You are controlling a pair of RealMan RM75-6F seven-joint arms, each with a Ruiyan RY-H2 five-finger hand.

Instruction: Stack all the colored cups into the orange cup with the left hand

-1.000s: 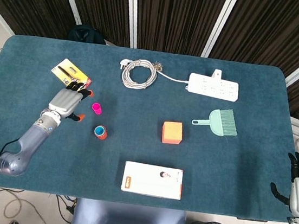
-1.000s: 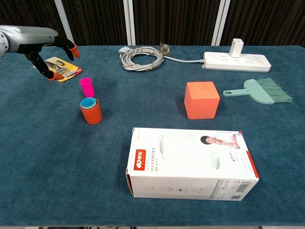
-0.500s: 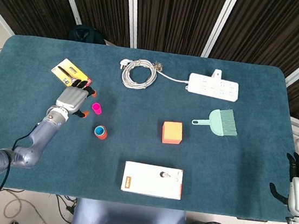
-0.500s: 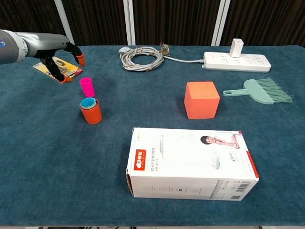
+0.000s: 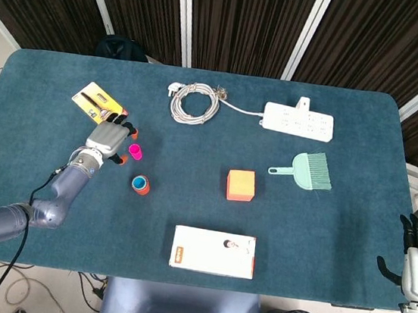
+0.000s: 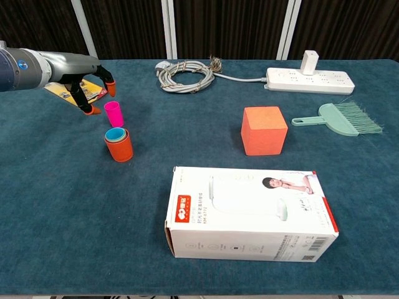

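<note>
Orange cup (image 6: 119, 147) holds blue cup (image 6: 115, 133).

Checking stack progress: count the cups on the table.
4: pink cup upright beside the left hand; blue and pale cups nested in the orange cup. More could hide inside.

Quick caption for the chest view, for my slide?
Left hand open beside the pink cup, with the blue cup nested in the orange cup.
</note>
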